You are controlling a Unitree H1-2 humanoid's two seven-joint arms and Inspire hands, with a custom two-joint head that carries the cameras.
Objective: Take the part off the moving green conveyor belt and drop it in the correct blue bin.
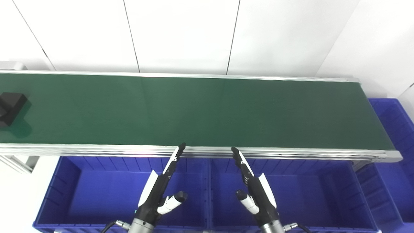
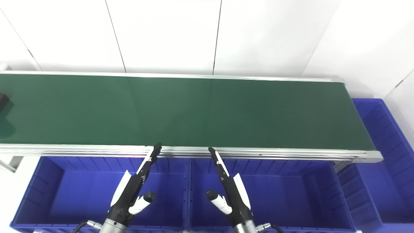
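Part (image 1: 11, 106) sits far left on the belt (image 1: 194, 110), so both spread, empty hands (image 1: 163, 187) (image 1: 255, 187) risk mistiming the moving grab.

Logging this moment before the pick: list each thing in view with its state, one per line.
Black part: lying on the belt's far left, untouched.
Conveyor belt: otherwise bare.
Left hand: open, holding nothing, over the left bin.
Right hand: open, holding nothing, over the middle bin.
Left bin: nothing visible inside.
Middle bin: nothing visible inside.
Right bin: partly seen.
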